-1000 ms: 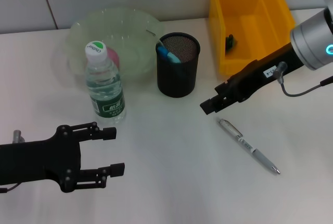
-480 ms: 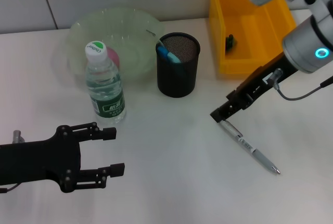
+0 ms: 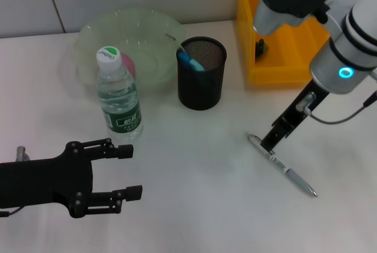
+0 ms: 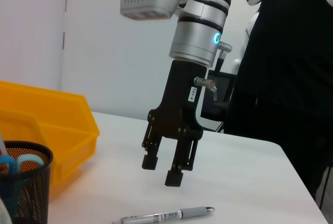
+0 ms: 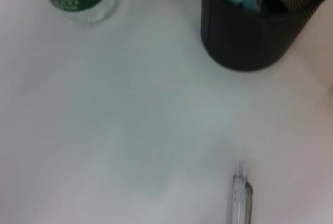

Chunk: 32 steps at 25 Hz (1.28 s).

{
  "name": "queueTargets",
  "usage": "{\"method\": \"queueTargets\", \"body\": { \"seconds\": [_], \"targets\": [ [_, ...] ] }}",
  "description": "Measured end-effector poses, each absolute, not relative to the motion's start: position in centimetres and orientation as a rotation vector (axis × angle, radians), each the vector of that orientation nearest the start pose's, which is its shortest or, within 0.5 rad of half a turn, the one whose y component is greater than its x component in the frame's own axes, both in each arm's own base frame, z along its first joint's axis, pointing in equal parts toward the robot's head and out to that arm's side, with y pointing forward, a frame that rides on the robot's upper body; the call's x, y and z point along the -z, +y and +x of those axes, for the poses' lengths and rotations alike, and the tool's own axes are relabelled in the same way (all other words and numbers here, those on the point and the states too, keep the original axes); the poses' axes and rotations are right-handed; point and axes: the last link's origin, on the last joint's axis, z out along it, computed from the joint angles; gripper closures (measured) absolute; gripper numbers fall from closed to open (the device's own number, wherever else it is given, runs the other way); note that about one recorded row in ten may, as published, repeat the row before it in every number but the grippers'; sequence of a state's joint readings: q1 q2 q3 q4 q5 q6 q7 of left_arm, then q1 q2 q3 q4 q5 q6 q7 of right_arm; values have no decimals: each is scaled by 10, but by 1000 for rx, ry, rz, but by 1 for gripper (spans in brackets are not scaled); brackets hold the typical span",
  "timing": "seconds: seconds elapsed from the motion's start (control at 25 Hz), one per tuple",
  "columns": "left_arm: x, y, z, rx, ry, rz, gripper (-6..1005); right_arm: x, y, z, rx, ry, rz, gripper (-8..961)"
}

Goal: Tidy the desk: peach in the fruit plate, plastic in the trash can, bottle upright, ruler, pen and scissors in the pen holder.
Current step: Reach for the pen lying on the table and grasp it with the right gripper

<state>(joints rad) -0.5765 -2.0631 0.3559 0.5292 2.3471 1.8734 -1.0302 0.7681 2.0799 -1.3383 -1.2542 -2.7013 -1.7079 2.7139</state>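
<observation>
At lower left, the left gripper rests parked, fingers spread, empty. Centre: upright bottle, pen holder. At right, the right gripper hangs open just above the pen, gripping nothing.

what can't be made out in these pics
- Peach, head view: mostly hidden behind the bottle and the cloudy bowl.
- Small dark thing in the yellow bin, head view: too small to identify.
- Holder contents: only blue tops show.
- Pen, right wrist view: cut off by the edge.
</observation>
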Motion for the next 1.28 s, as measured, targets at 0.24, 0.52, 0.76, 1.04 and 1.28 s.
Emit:
{"method": "queueTargets", "body": {
  "seconds": [0.24, 0.52, 0.76, 1.04, 1.28],
  "targets": [
    [1, 285, -268, 830, -288, -2942, 232, 4, 362, 174, 724, 1177, -2486, 248],
    [1, 285, -268, 820, -280, -2949, 233, 8, 363, 183, 719, 1223, -2452, 251],
    [-1, 285, -269, 811, -280, -2946, 233, 13, 364, 192, 721, 1247, -2438, 260],
    [0, 285, -269, 810, -278, -2947, 232, 19, 363, 194, 731, 1227, -2442, 273],
    [0, 284, -269, 806, -276, -2956, 233, 21, 362, 193, 733, 1220, -2447, 284]
  ]
}}
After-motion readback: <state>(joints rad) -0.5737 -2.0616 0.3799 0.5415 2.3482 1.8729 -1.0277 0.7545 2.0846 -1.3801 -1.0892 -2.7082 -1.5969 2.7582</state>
